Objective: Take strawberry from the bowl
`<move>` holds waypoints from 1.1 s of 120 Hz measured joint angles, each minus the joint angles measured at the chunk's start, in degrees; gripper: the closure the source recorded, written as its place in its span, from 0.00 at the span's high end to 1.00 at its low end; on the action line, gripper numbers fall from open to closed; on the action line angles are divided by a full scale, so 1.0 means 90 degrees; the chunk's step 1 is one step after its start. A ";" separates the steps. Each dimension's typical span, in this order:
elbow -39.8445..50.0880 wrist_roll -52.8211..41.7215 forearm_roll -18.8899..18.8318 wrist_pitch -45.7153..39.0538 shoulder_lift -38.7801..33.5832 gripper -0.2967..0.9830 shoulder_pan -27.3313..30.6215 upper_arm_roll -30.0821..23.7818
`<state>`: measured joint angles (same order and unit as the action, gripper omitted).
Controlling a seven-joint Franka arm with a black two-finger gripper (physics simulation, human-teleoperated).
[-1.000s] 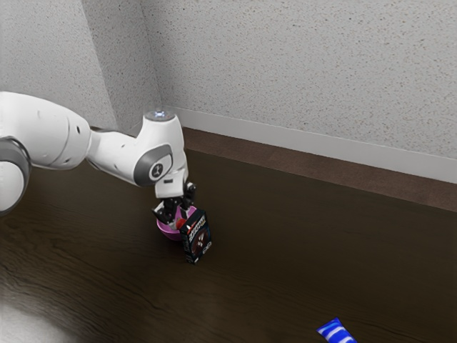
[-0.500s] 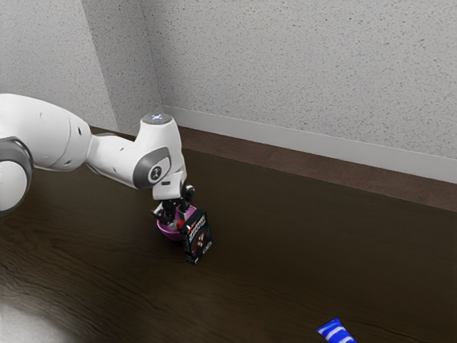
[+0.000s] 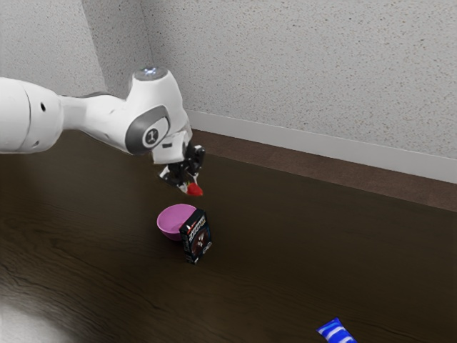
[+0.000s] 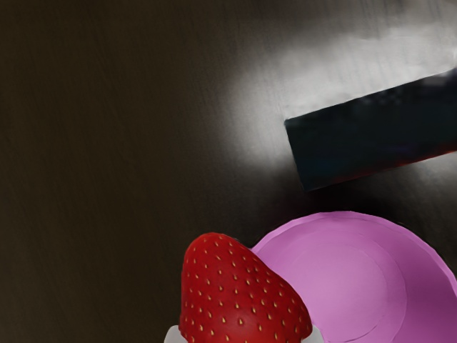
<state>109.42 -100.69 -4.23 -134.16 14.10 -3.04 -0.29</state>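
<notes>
My gripper hangs in the air above and a little behind the pink bowl, shut on the red strawberry. In the wrist view the strawberry is large and seeded, with a pale fingertip against each of its two sides. The bowl lies below it, its visible inside holding nothing.
A dark upright box stands against the bowl on the exterior view's right; its top appears in the wrist view. A blue and white packet lies at the table's near edge.
My hand has risen out of the bowl, carrying the strawberry up with it and clear of the rim. Bowl and box stand where they were.
</notes>
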 joint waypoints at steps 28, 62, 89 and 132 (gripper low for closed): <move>-0.0427 0.0146 -0.0004 0.0261 0.0140 0.23 -0.0209 -0.1179; -0.0870 0.0355 -0.0241 0.0319 0.0905 0.43 -0.0195 -0.1575; -0.0870 0.0524 -0.0337 0.0383 0.0918 0.65 -0.0182 -0.1588; -0.2498 0.3796 -0.0104 0.3646 -0.1241 0.75 0.1172 -0.0692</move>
<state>86.94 -66.53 -5.16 -101.35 2.93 7.51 -6.52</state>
